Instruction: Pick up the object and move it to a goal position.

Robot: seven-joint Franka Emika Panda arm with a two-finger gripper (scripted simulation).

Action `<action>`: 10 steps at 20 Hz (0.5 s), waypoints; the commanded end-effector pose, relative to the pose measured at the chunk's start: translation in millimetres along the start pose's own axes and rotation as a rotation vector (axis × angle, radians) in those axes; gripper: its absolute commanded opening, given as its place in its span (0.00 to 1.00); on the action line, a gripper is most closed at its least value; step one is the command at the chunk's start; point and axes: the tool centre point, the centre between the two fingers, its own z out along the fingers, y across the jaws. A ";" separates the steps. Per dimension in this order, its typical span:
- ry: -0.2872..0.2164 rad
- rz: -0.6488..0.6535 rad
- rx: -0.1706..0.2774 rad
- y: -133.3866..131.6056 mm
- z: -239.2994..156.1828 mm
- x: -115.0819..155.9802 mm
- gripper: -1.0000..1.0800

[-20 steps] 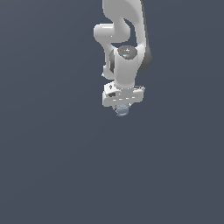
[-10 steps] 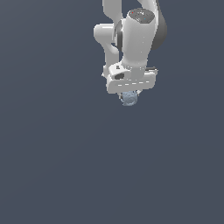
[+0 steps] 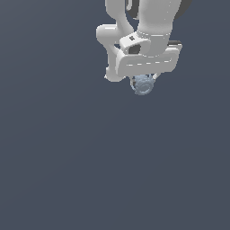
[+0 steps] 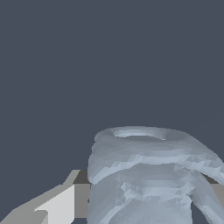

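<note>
While the white tool [image 3: 143,82] is clenching the small pale grey-blue ridged lump [image 3: 143,84] between its fingers [image 4: 57,203], that lump is hanging just under the tool's broad white body, high in the exterior view and a little toward the exterior view's right. In the wrist view the lump [image 4: 148,175] is filling the space between the fingers, its bumpy ridges facing the camera. Above the tool, the white robot arm [image 3: 134,27] is reaching steeply downward, its upper part running out of the picture. Around and below the tool, a plain dark grey-blue surface [image 3: 90,170] is lying open on every side.
</note>
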 end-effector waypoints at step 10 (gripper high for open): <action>-0.001 0.001 0.000 -20.5 -95.2 22.4 0.00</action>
